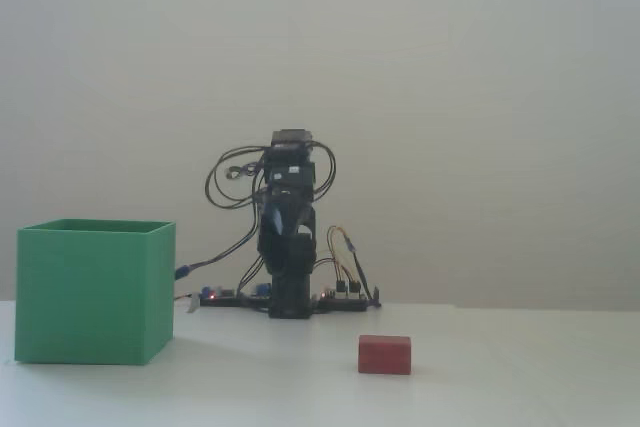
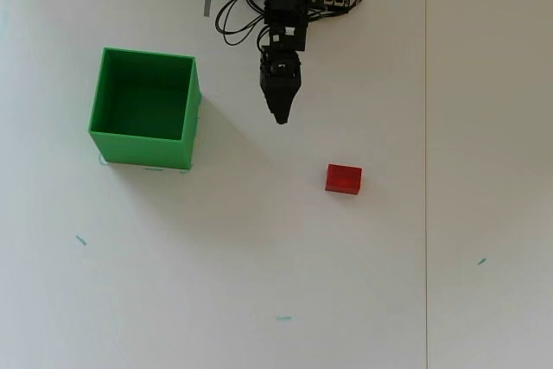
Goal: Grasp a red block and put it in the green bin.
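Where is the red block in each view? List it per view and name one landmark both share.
Fixed view: the red block lies low and right of centre, on the table in front of the arm's base.
Overhead view: the red block lies right of centre, below and right of the gripper.
Shared landmark: the green bin, left of the block in both views.
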You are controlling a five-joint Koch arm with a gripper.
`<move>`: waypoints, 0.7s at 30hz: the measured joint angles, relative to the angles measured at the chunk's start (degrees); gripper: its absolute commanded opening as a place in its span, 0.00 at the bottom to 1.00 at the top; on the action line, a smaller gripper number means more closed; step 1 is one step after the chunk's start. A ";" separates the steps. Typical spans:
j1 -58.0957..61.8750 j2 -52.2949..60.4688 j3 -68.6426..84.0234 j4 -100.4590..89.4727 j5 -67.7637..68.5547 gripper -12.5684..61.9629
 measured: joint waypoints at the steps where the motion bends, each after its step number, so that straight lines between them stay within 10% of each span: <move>1: -0.53 -1.58 -4.31 6.24 -2.37 0.69; 7: -3.78 -13.36 -27.69 35.60 -10.11 0.69; 21: -12.04 -32.26 -44.91 54.14 21.88 0.66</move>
